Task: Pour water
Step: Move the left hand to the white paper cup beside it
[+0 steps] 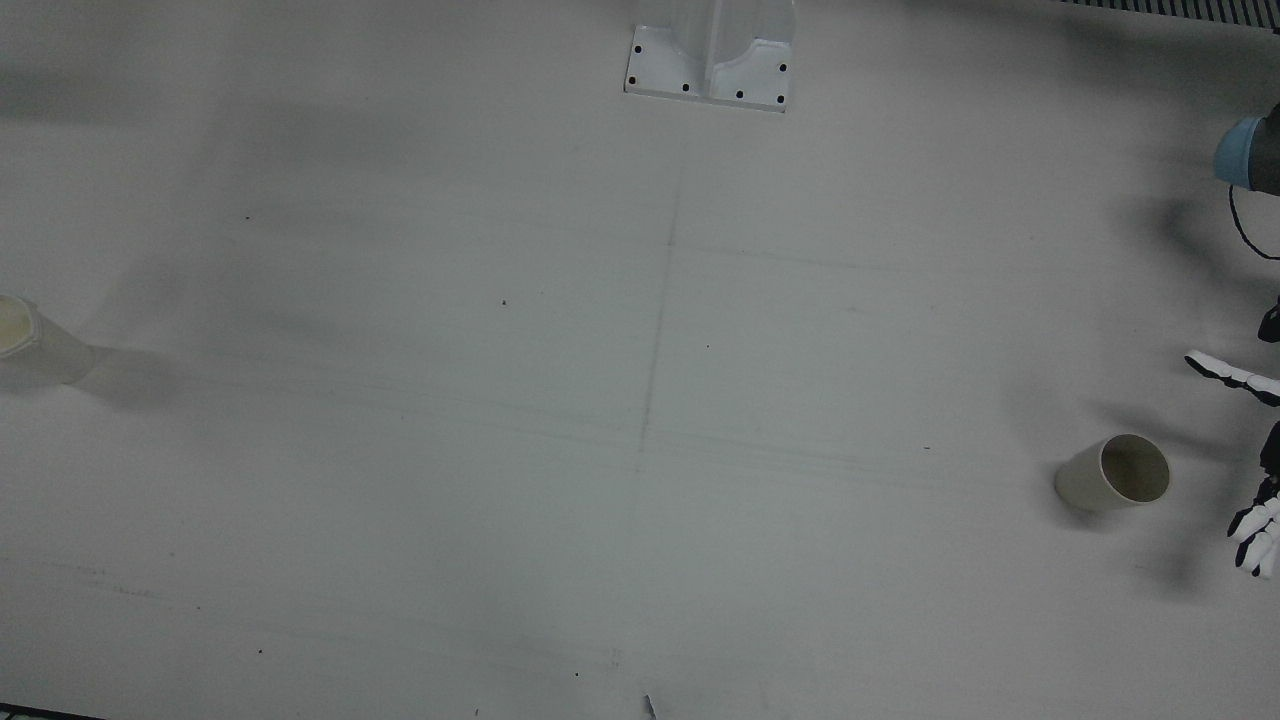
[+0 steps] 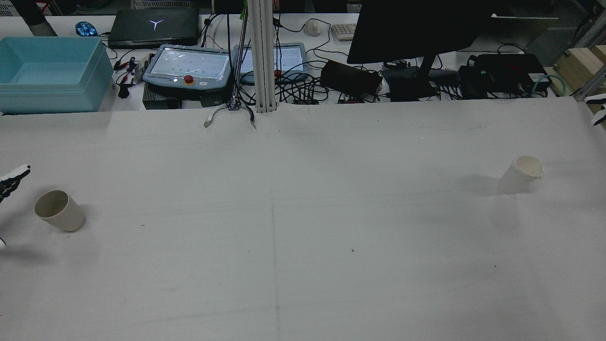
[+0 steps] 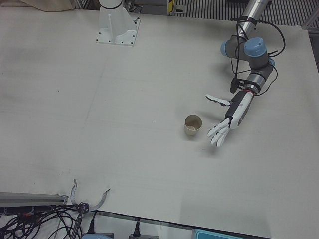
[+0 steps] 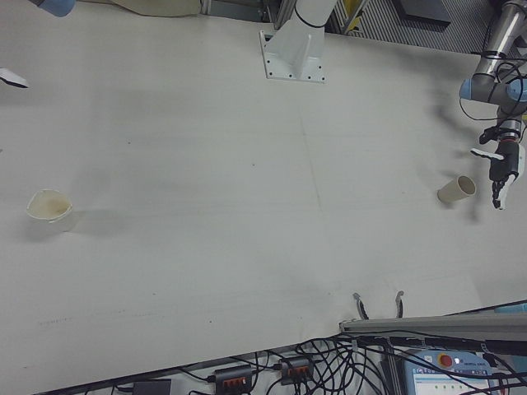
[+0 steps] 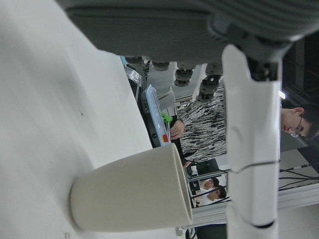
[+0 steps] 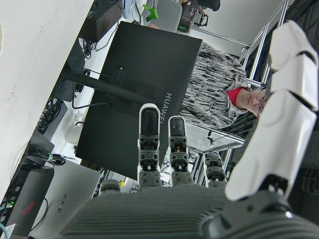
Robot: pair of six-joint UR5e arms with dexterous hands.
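Fingers (image 5: 251, 139) of the left hand (image 3: 230, 117) spread apart beside an empty cup (image 5: 132, 191) in its own view; a hasty grab could tip it. From behind, the second cup (image 2: 521, 174) stands near the table's (image 2: 303, 213) right edge. Right hand (image 6: 199, 164) fingers splay, holding nothing, far from it.

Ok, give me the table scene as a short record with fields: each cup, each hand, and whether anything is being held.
left-side cup: beige paper cup, upright on the white table, looks empty
right-side cup: pale paper cup, upright, alone on the other half
left hand: white-and-black hand, open, beside the beige cup, not touching
right hand: only white fingertips at the table's edge, far from the pale cup; state unclear
held: nothing visible
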